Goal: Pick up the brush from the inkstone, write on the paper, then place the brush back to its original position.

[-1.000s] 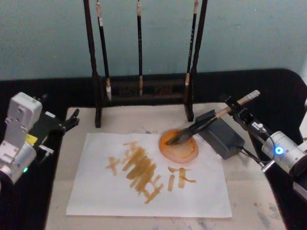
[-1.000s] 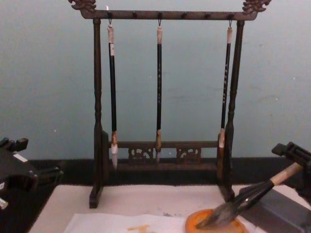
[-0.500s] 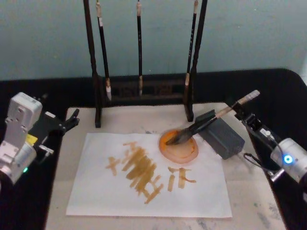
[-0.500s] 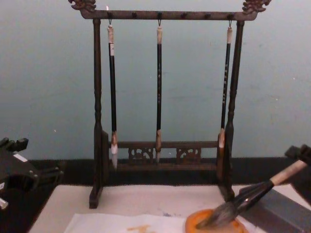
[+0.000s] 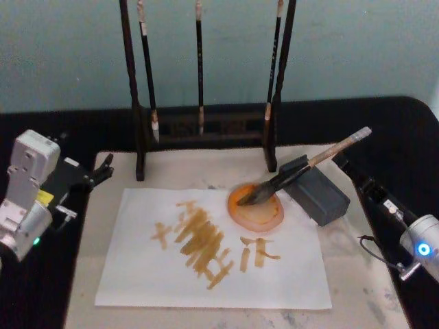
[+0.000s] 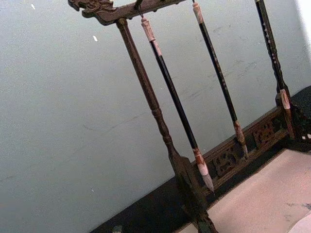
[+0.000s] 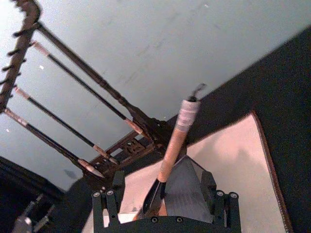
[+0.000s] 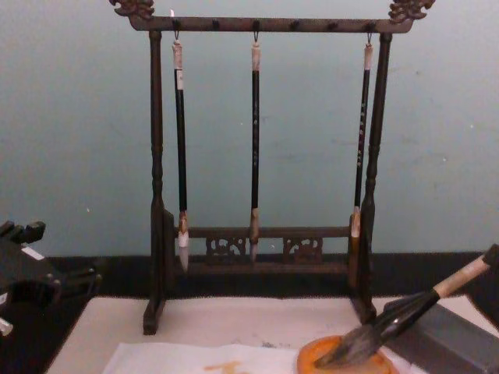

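The brush (image 5: pixel 309 164) lies tilted across the grey inkstone (image 5: pixel 324 197). Its bushy tip rests in an orange dish (image 5: pixel 266 218), and its pale handle end points up to the right. From the side, the brush (image 8: pixel 405 312) slopes down into the dish (image 8: pixel 312 360). The white paper (image 5: pixel 137 274) carries orange strokes. My right gripper (image 5: pixel 346 168) is open, just behind the handle end and clear of it. In the right wrist view its fingers (image 7: pixel 104 206) stand apart with the brush (image 7: pixel 175 145) farther off between them. My left gripper (image 5: pixel 99 171) is parked open at the table's left edge.
A dark wooden rack (image 5: pixel 140 137) with three thin hanging brushes (image 8: pixel 255 140) stands at the back of the cream mat (image 5: pixel 363 295). A black surface surrounds the mat.
My right gripper has let go of the brush handle and drawn back to the right and toward me. The brush stays on the inkstone. The left arm has not moved.
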You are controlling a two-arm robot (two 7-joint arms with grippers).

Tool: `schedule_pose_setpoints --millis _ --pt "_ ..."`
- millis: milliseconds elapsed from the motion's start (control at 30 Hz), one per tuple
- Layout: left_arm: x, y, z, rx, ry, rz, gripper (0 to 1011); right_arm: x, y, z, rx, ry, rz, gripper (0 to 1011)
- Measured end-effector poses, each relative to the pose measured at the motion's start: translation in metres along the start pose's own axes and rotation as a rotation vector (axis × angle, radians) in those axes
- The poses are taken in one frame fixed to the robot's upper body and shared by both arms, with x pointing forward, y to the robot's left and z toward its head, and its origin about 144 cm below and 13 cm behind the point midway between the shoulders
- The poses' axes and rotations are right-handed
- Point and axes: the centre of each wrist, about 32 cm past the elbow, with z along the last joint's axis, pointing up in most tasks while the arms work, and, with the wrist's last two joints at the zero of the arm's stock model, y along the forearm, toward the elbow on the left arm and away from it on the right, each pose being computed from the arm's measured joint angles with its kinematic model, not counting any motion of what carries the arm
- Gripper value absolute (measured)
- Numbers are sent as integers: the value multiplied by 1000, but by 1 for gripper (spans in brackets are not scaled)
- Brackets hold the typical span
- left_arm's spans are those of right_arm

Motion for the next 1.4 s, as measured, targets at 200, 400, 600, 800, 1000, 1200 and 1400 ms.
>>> schedule_pose_setpoints --millis 200,400,600,800,1000,1200,1400 --pt "0 0 0 0 0 0 1010 -15 0 -6 22 -155 -15 1000" --pt "0 0 0 0 0 0 1010 -29 10 -14 28 -364 -45 1000" --pt "0 0 0 0 0 0 1010 -42 20 -21 24 -617 -76 1000" --pt "0 0 0 0 0 0 1010 -46 27 -31 15 -816 -115 1000" --pt "0 0 0 0 0 0 1010 -44 33 -39 19 -945 -136 1000" --pt "0 0 0 0 0 0 1010 -44 34 -41 24 -979 -141 1000" --pt "0 0 0 0 0 0 1010 -44 34 -41 24 -978 -141 1000"
